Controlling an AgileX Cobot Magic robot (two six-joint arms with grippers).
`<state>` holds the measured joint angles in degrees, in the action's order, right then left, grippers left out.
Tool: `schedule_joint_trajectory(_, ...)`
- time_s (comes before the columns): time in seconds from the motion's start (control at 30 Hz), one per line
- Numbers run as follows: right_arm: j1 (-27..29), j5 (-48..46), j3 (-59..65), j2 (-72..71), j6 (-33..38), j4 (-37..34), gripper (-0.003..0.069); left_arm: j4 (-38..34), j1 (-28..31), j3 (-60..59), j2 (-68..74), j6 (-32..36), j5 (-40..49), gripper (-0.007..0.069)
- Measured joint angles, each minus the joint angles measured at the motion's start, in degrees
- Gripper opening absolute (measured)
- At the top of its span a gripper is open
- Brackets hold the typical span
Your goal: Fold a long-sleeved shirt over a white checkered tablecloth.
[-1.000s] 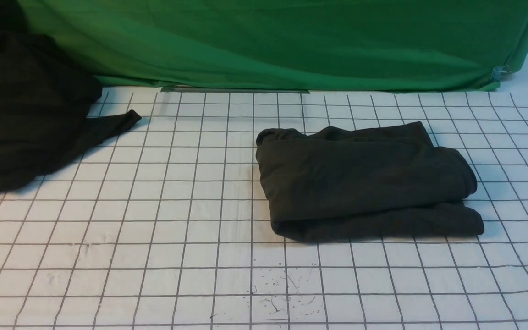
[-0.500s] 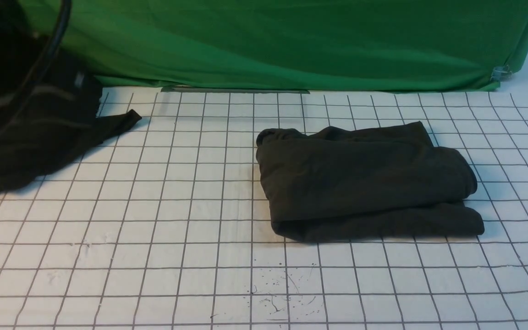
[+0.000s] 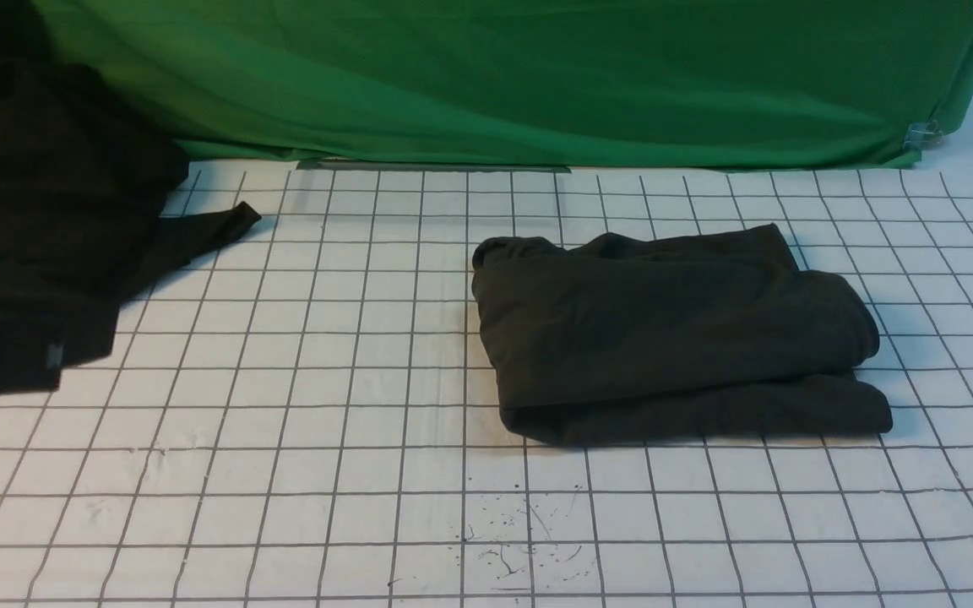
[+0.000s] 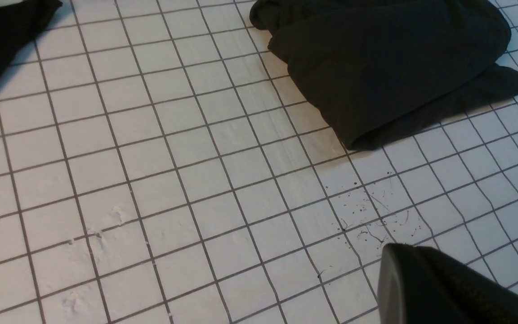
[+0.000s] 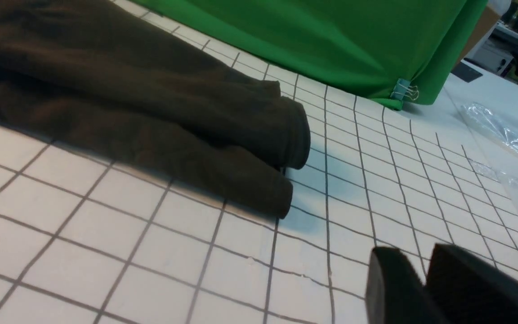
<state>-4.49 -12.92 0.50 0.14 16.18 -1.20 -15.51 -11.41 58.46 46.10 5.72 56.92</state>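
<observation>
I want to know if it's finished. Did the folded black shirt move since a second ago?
No. The folded shirt sits on the same squares of the checkered tablecloth, its corners unmoved.

A folded black cotton long-sleeved shirt (image 5: 142,112) lies on the white checkered tablecloth (image 5: 151,252) that covers the surface, its rolled layers stacked one over the other. Beyond it, a plain green cloth (image 5: 331,40) hangs along the far edge, its lower corner pinched by a small metal binder clip (image 5: 404,91). Crinkled clear plastic (image 5: 502,135) lies past that corner. The right gripper (image 5: 425,288) shows two dark fingers (image 5: 391,288) slightly parted, holding nothing.
</observation>
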Motion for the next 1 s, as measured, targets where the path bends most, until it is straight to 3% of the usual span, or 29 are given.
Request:
schedule_joint_trajectory(0.43, 0.00, -0.29, 0.00, 0.00, -13.97, 0.00, 0.0156, -0.22, 0.00, -9.14, -14.99, -0.50, -0.10, 0.0006)
schedule_joint_trajectory(0.83, 0.00, -0.29, 0.00, 0.00, -8.38, 0.00, 0.0179, -1.85, 0.00, -19.01, -30.07, -2.78, -5.60, 0.0006)
schedule_joint_trajectory(1.0, 0.00, -0.31, 0.00, 0.00, -7.68, 0.00, 0.0192, -3.57, 0.00, -26.01, -33.47, -2.78, -18.74, 0.0006)
